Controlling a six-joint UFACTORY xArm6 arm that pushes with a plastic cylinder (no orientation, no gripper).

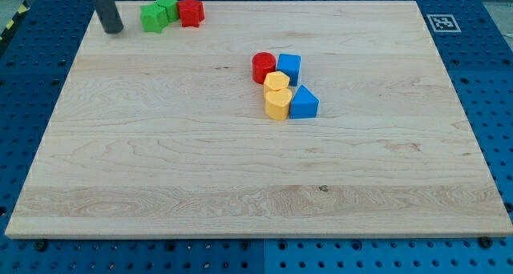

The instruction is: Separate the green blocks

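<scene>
My tip [112,30] is dark grey, nearly black. The board [160,186] is pale blond wood with fine grain streaks and one small dark knot. Two bright green blocks, a green star-like block [153,18] and a green cylinder [168,3], show at 11 o'clock beside a red star-like block [191,12]. In the middle cluster, a red cylinder [263,67] and a blue cube [288,68] sit at 12 o'clock of two yellow blocks [277,96]; a blue triangular block [304,103] lies at their 3 o'clock. The surrounding table [481,82] is deep blue with dark holes in rows. A black-and-white square marker [442,22] shows at 2 o'clock.
</scene>
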